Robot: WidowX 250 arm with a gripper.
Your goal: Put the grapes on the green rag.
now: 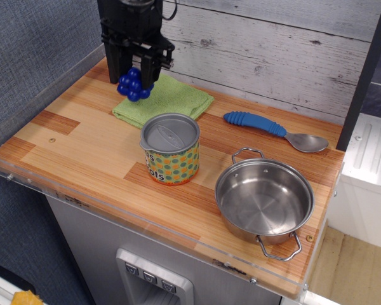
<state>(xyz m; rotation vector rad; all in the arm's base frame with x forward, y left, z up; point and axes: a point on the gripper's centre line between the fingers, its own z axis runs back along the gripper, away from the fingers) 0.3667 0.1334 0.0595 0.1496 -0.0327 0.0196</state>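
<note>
The grapes (pixel 133 85), a cluster of glossy deep-blue balls, hang in my gripper (pixel 136 71), which is shut on them from above. They are held in the air over the left part of the green rag (pixel 166 100), a light green folded cloth lying at the back of the wooden counter. The black arm rises out of the top of the view and hides the rag's far left corner.
A patterned can (pixel 170 149) with a grey lid stands just in front of the rag. A steel pot (pixel 264 200) sits at the front right. A blue-handled spoon (pixel 274 131) lies at the back right. A dark post (pixel 112 38) stands at the back left.
</note>
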